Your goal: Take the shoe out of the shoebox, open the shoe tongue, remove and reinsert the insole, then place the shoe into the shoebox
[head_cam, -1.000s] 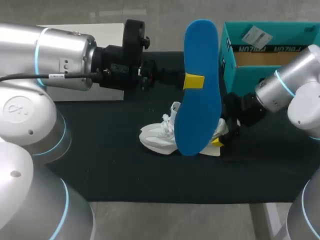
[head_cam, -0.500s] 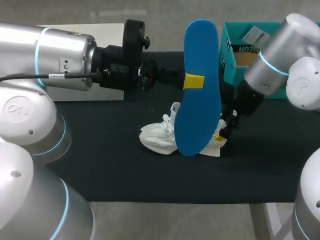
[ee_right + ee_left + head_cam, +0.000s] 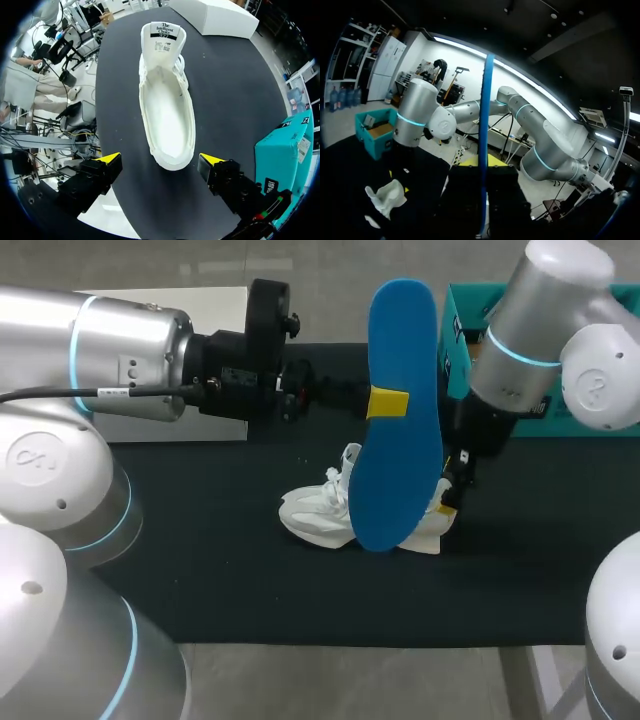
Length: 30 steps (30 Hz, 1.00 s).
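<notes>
The left gripper [image 3: 388,402] is clamping the blue insole [image 3: 405,480] upright, its long axis vertical. The white shoe [image 3: 167,107] is lying on the black mat [image 3: 200,540], heel nearest the wide-spread right gripper [image 3: 160,161].

One white shoe [image 3: 167,110], one blue insole [image 3: 400,440], one teal shoebox [image 3: 281,150] and one white box [image 3: 215,15].

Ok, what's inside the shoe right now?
Nothing visible: the shoe is open and bare white inside. The blue insole is out, held up by the left claw. The toe end under the tongue is hidden.
</notes>
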Tool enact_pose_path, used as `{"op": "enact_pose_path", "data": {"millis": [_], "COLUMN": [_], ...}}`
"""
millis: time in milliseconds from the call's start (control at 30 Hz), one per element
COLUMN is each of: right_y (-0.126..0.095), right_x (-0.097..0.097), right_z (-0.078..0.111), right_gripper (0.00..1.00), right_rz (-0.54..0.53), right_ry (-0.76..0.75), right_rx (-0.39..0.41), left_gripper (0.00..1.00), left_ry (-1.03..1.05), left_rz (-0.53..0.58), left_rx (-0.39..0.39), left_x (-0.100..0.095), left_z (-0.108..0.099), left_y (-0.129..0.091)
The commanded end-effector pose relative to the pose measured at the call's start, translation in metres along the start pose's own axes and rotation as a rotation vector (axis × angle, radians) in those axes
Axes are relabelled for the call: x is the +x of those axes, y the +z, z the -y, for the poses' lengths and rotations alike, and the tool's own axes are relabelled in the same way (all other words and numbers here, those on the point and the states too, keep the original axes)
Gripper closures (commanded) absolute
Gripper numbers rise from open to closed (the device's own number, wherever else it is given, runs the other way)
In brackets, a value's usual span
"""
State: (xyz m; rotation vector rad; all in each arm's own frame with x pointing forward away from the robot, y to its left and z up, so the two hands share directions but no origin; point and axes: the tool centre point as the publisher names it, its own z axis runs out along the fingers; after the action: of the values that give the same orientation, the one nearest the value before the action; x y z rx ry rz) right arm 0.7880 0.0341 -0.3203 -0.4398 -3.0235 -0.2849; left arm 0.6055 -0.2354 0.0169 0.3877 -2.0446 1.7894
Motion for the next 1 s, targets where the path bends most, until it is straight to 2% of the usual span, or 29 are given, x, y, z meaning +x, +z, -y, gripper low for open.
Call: {"op": "enact_pose_path", "data": {"millis": [33,333,1000], "right_y": [-0.0122,-0.018,-0.0171], "right_x": [0.0064,0.0028,0.0022], "right_z": [0.0009,-0.0023,-0.0026], "right_gripper": [0.0,0.0,0.0], "right_rz": [0.028,0.052,0.047], "right_ry": [0.007,-0.004,0.002], "right_rx": [0.064,0.101,0.094], "left_gripper": [1.0,1.0,1.0], "left_ry": [0.001,0.001,0.001], "left_rz": [-0.002,-0.002,-0.002], "left_rx": [0.003,0.003,0.003], "left_x": [-0.001,-0.001,-0.001], "left_z": [0.0002,0.0002,0.0002], "left_y": [0.0025,0.0025,0.0025]}}
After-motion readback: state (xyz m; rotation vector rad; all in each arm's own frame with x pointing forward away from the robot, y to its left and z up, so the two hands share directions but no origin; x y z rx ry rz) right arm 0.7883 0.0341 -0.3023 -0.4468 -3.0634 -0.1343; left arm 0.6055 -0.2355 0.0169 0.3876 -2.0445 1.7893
